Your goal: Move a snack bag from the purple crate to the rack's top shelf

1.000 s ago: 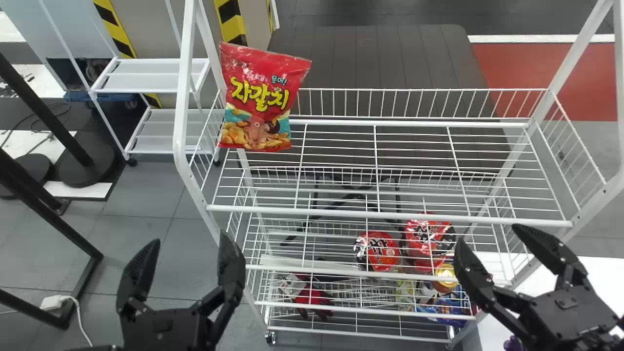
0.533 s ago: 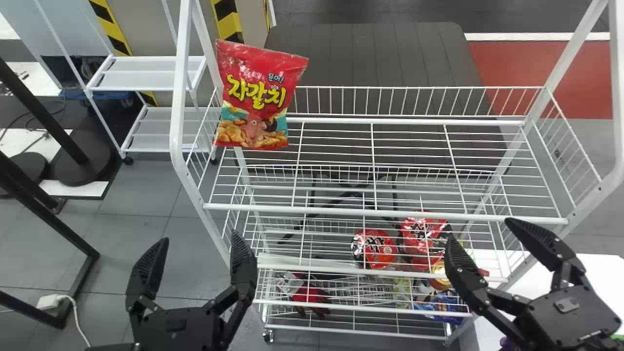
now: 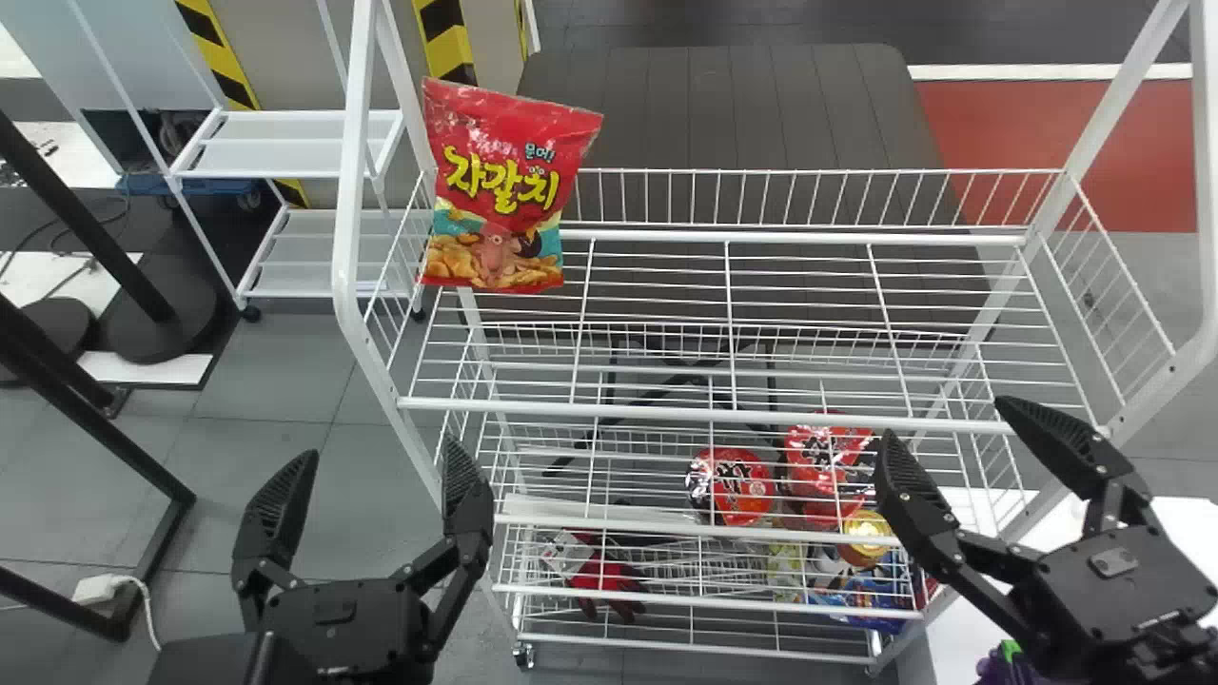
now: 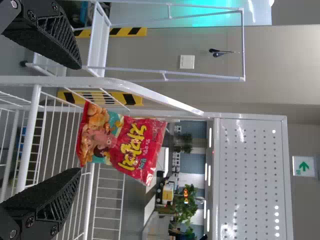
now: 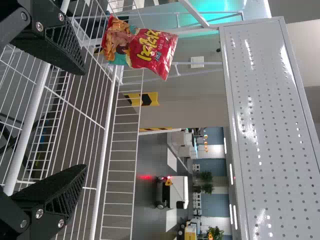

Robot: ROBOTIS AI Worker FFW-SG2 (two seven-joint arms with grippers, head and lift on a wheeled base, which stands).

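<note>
The red snack bag (image 3: 504, 190) stands upright at the left end of the rack's top shelf (image 3: 752, 418), leaning on the wire side. Both grippers are in front of the rack, below that shelf's front edge in the head view: my left gripper (image 3: 373, 466) at lower left, my right gripper (image 3: 947, 428) at lower right. Each is open with nothing between its fingers. In the left wrist view the bag (image 4: 122, 142) lies beyond my left gripper (image 4: 77, 117). The right wrist view has the bag (image 5: 140, 47) farther off from my right gripper (image 5: 85, 120).
Lower shelves hold red round packs (image 3: 733, 485), a red and black item (image 3: 604, 582) and blue packs (image 3: 861, 595). A white surface (image 3: 961, 623) with something purple (image 3: 1011, 666) is at lower right. Black stands (image 3: 86, 238) are at the left.
Over the last second my left gripper shifted right, then slightly back left. My right gripper moved a little left, then up and right. The bag stays on the shelf.
</note>
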